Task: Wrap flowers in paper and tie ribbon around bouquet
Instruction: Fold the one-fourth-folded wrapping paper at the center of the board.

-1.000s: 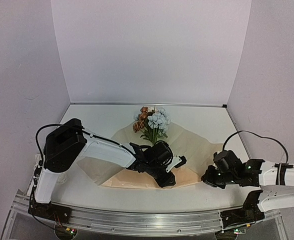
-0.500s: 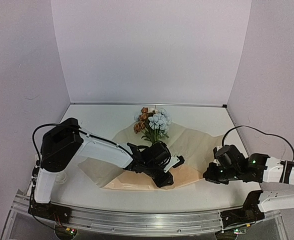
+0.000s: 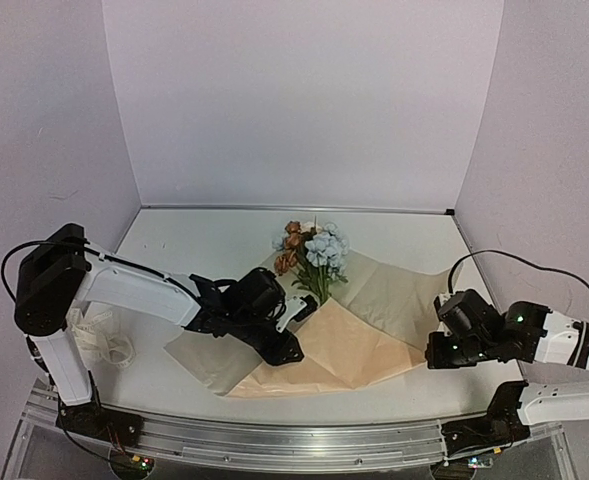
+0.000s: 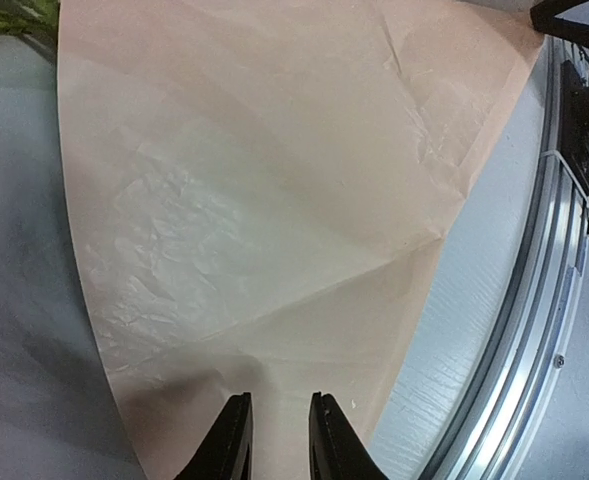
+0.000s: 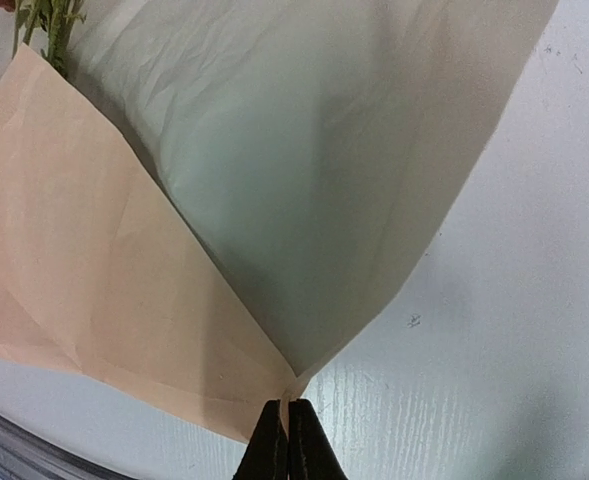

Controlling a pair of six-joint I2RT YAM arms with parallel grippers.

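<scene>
Near the table's (image 3: 204, 235) front edge, left of centre, the left gripper (image 4: 279, 405) sits low over the paper (image 3: 364, 345). Its jaws are parted by a narrow gap and the peach sheet shows through that gap. Tips are down on or just above the sheet, can't tell which, and nothing is seen clamped between them. In its wrist view the sheet's front corner lies just to the right of the fingers, with the metal rail (image 4: 534, 300) beyond. Paper is spread on the table, with a peach flap folded across the middle and a duller tan face showing on both sides of it. Flowers (image 3: 312, 248) lie at the paper's far side, blue and brown-orange heads toward the back wall and green stems running under the flap's top edge. Right gripper (image 5: 282, 408) is at the paper's right front corner, fingers pressed tight together with no gap. Its tips touch the corner where the peach flap meets the tan face, but can't tell if the corner is actually pinched. The tan part next to it throws a shadow on the table and looks slightly lifted. Ribbon (image 3: 104, 335) lies in loose white loops at far left beside the left arm's base, apart from the paper and both grippers.
</scene>
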